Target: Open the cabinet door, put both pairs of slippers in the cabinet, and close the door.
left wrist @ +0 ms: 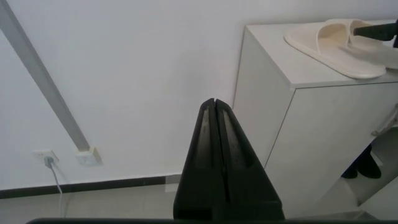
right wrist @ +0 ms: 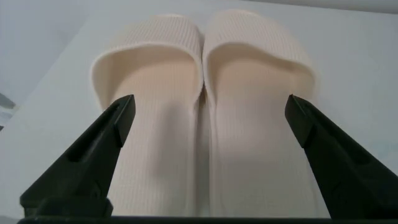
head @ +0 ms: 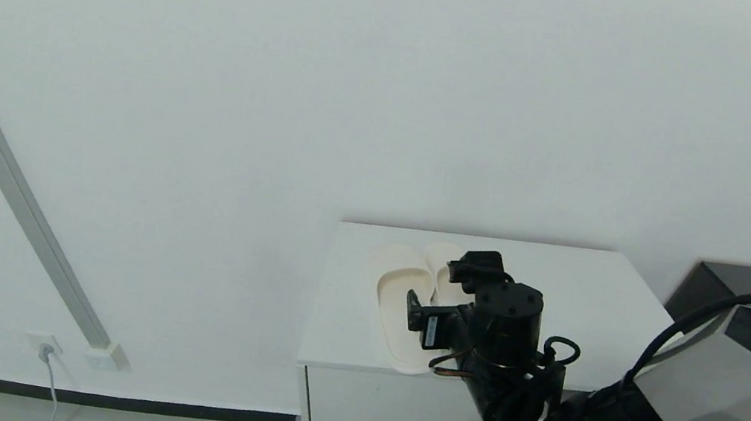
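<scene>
1. Right gripper (right wrist: 208,118) is spread wide, one finger either side of two cream slippers (head: 402,305) lying side by side, touching.
2. Both slippers rest atop one white cabinet (head: 594,305).
3. Left gripper (left wrist: 215,106) is pressed together, empty, beside the cabinet.

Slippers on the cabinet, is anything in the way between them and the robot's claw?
Nothing visible is in the way. The open right claw is right at the cream slippers on the cabinet top, one finger toward each side of the pair, with nothing between them.
</scene>
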`<state>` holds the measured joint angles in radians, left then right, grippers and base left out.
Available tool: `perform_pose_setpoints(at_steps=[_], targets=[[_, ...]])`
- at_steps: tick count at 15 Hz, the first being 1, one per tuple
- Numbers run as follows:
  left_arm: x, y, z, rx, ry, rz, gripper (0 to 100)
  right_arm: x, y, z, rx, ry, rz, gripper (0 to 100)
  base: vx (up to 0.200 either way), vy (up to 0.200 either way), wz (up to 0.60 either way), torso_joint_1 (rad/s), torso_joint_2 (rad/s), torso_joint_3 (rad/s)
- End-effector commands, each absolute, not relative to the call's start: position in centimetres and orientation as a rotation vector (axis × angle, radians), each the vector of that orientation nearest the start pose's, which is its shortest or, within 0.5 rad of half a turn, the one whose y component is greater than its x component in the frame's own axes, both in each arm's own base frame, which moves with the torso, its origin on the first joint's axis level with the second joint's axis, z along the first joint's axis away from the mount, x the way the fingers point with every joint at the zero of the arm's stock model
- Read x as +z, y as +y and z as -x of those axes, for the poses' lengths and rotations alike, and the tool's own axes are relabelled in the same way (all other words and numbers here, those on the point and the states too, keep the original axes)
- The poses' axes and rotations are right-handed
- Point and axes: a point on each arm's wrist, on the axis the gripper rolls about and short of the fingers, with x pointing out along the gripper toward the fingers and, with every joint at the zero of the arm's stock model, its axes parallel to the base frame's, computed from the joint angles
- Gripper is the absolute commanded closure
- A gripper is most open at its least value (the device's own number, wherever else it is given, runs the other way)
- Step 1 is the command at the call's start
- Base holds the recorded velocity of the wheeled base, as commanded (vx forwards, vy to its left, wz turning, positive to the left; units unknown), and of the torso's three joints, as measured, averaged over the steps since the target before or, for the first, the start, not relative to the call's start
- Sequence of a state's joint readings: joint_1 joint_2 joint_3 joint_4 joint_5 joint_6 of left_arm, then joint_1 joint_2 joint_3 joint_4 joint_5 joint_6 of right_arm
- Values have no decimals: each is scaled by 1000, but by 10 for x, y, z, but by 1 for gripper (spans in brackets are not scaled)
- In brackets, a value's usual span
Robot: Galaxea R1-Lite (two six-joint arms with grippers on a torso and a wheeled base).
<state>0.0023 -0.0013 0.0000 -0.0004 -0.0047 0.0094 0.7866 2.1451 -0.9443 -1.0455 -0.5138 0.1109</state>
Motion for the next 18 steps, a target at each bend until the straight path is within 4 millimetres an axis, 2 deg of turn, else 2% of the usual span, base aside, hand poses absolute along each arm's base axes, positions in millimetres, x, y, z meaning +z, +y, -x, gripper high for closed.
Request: perform_pose_setpoints(at_steps=[1, 4, 7, 12, 17, 18], targets=[[76, 0, 23, -2, -2, -9, 100, 90, 275, -299, 270, 150, 1, 0, 0, 0, 0, 0, 0, 0], [75, 0, 23, -2, 0, -9, 100, 83, 282, -313, 284, 150, 1, 0, 0, 0, 0, 0, 0, 0], [75, 0, 23, -2, 0, -9, 100, 78, 279, -326, 303, 159, 0, 0, 0, 0, 0, 0, 0, 0], [76, 0, 23, -2, -2, -12, 100, 78, 285, -350, 297, 160, -5, 0, 0, 0, 0, 0, 0, 0], [75, 0, 23, -2, 0, -12, 100, 83, 285, -361, 284, 155, -8, 0, 0, 0, 0, 0, 0, 0], [76, 0, 23, -2, -2, -14, 100, 82, 285, -362, 282, 156, -7, 100, 0, 0, 0, 0, 0, 0]])
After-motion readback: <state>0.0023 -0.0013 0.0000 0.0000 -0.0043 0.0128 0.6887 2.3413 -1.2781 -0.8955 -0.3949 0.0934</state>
